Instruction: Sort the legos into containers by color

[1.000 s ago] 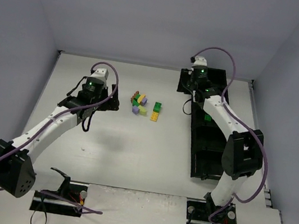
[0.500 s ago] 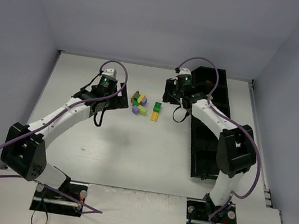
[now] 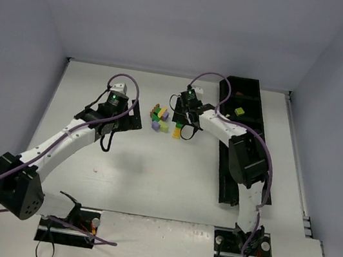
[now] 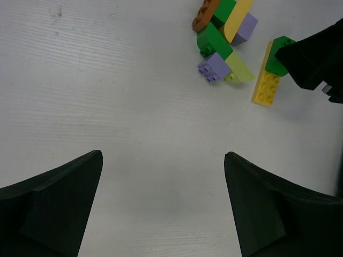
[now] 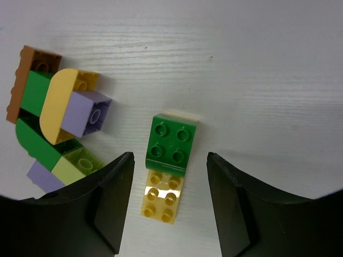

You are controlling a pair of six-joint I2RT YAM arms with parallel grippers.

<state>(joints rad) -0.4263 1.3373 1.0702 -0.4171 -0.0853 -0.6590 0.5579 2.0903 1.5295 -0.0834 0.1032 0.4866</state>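
Flanking the green brick stacked on a yellow brick, the right jaws stand released; the left jaws gape above the bench. Other legos cluster just beside the pair.

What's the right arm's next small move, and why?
Probably lower the right gripper straight down and close on the green brick. In the wrist view its open jaws flank that brick, which sits apart from the main pile. It overlaps one end of a yellow brick, so the two may lift together.
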